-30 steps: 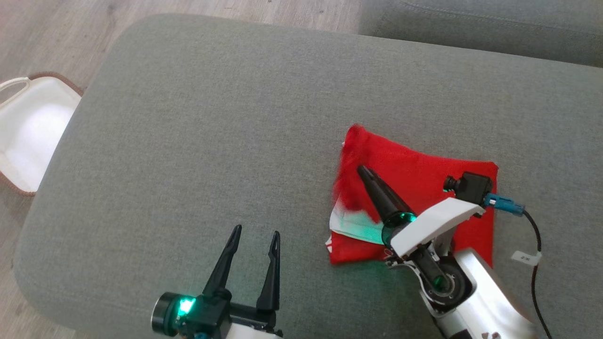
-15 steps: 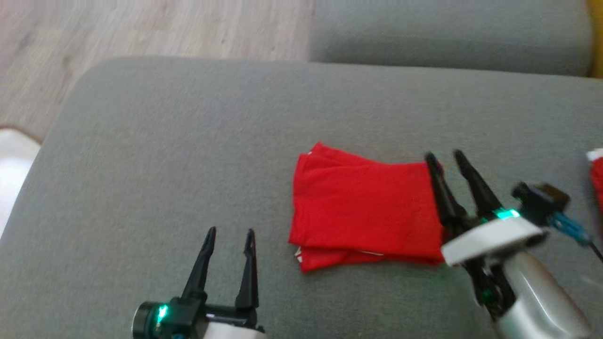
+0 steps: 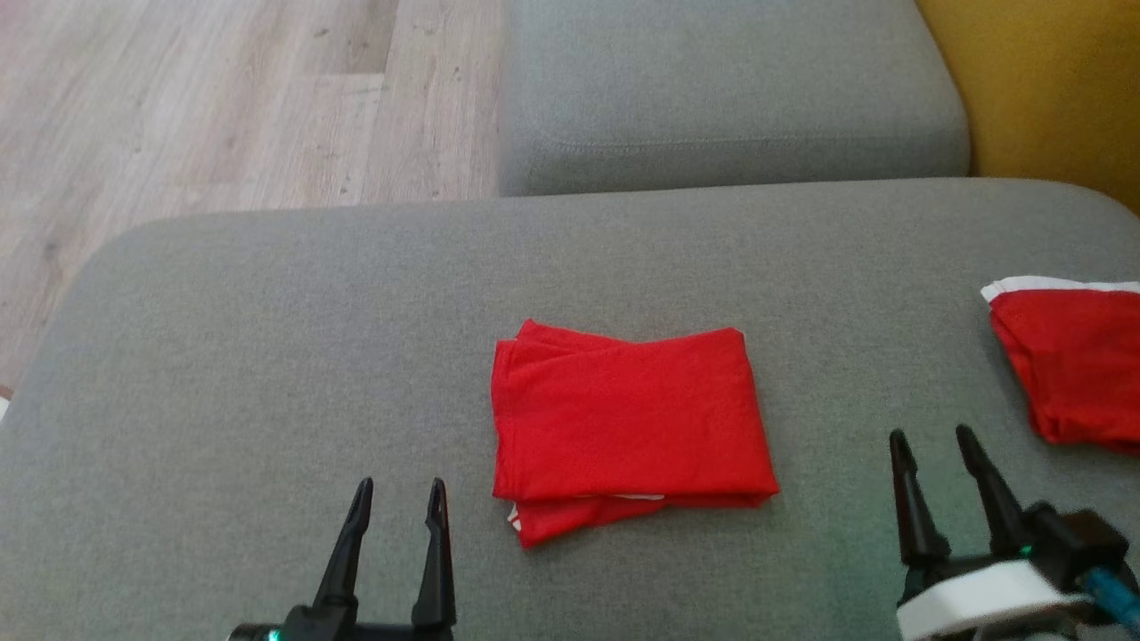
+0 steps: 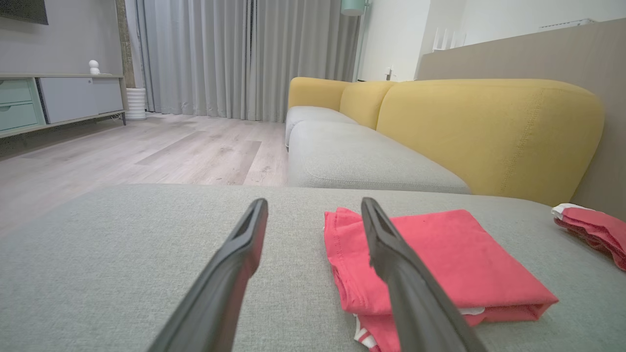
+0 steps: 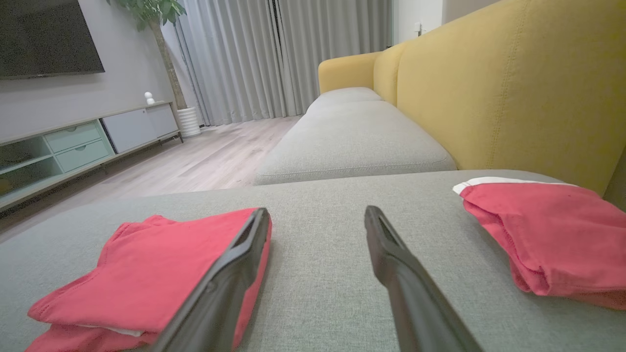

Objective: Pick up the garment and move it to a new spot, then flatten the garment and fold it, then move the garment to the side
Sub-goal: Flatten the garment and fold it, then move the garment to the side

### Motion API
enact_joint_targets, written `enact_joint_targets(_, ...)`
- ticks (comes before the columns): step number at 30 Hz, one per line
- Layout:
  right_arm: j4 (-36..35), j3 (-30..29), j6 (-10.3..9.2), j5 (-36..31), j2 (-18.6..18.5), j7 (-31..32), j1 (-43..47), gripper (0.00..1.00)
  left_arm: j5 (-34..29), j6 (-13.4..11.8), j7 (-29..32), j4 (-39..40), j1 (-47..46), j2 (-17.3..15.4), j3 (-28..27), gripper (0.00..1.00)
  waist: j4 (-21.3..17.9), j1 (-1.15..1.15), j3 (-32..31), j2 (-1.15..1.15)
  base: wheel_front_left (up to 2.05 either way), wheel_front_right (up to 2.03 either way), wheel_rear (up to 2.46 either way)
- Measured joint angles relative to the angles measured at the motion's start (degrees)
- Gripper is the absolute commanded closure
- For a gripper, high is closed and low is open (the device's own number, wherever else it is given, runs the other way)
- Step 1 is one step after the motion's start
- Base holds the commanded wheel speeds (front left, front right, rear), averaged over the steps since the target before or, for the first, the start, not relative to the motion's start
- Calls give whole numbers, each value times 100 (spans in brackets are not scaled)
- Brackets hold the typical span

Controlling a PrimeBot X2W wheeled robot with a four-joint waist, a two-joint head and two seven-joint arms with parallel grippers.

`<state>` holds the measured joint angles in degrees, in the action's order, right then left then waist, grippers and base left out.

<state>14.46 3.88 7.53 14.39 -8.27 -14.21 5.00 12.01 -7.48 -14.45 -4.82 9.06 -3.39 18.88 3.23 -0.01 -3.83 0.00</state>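
Note:
The red garment (image 3: 628, 423) lies folded into a neat rectangle in the middle of the grey cushion (image 3: 267, 338), a bit of white trim peeking out at its near edge. My left gripper (image 3: 398, 487) hovers open to the lower left of it, empty. My right gripper (image 3: 931, 438) stands open to the lower right, apart from the cloth, nothing between its fingers. In the left wrist view the garment (image 4: 440, 254) lies just right of my left gripper (image 4: 313, 203). The right wrist view shows the garment (image 5: 156, 269) at the left, beside my right gripper (image 5: 315, 211).
A second folded red garment with a white hem (image 3: 1078, 365) lies at the cushion's right edge. Another grey seat (image 3: 721, 89) and a yellow backrest (image 3: 1042, 89) lie beyond. Wooden floor (image 3: 178, 107) is at the far left.
My right gripper let go of the garment, opened and drew back to the lower right. The garment now lies folded flat. The head camera has turned, shifting the whole picture.

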Motion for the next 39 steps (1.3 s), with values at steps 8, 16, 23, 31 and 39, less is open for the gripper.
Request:
enact_joint_targets(8, -263, -55, 0, -569, 123, 0, 550, 0, -90, 96, 0, -56, 154, 0, -96, 0, -50, 0, -104, 0, 0, 0, 0)
enact_joint_targets(16, -314, -62, 0, -688, 177, 0, 578, 0, -107, 99, 0, -165, 196, 0, -121, 0, -67, 1, -157, 0, 0, 0, 0)
enact_joint_targets(23, -315, -91, 0, -689, 189, 0, 610, 0, -140, 99, 0, -178, 196, 0, -116, 0, -49, 1, -188, 0, 0, 0, 0)
enact_joint_targets(31, -316, -88, 0, -690, 191, -1, 619, 0, -140, 99, 0, -178, 200, 0, -116, 0, -14, 1, -181, 0, 0, 0, 0)
enact_joint_targets(39, -303, -115, 0, -690, 191, 0, 620, 0, -142, 103, 0, -178, 203, 0, -53, 0, 56, 1, -89, 0, 0, 0, 0)
